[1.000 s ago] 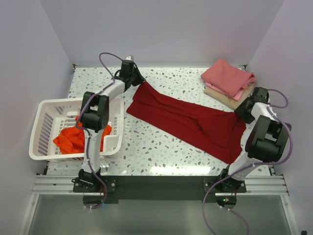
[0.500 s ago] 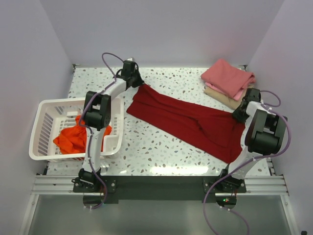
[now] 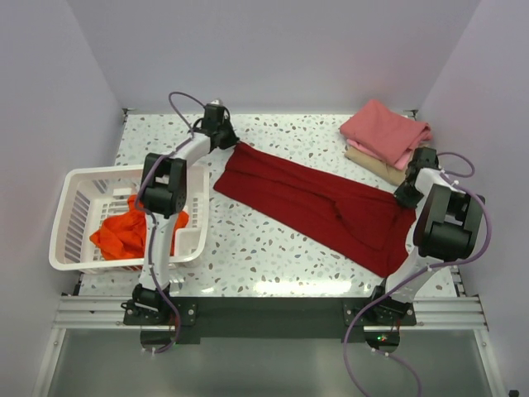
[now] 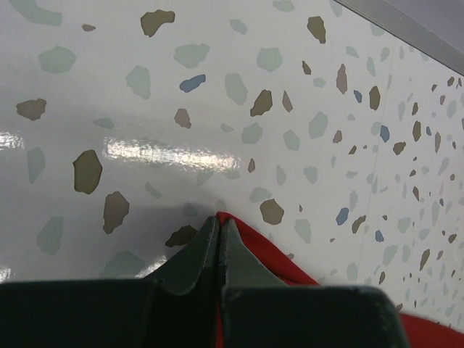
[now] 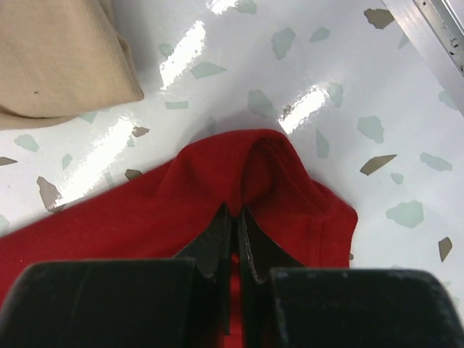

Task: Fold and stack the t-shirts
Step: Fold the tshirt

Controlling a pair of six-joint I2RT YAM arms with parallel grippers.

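The left fingers and right fingers are clamping opposite ends of the crimson t-shirt, lying stretched on the worktop beside the basket. Likely flattening it; next, letting go of both ends.

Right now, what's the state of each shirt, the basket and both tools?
crimson t-shirt: spread out diagonally, gripped at both ends.
orange-red t-shirt: crumpled, inside the basket.
pink t-shirt: folded, stacked on the tan t-shirt.
tan t-shirt: folded, under the pink t-shirt.
basket: upright, holding the orange-red t-shirt.
left tool: shut on the crimson t-shirt's corner.
right tool: shut on the crimson t-shirt's edge.
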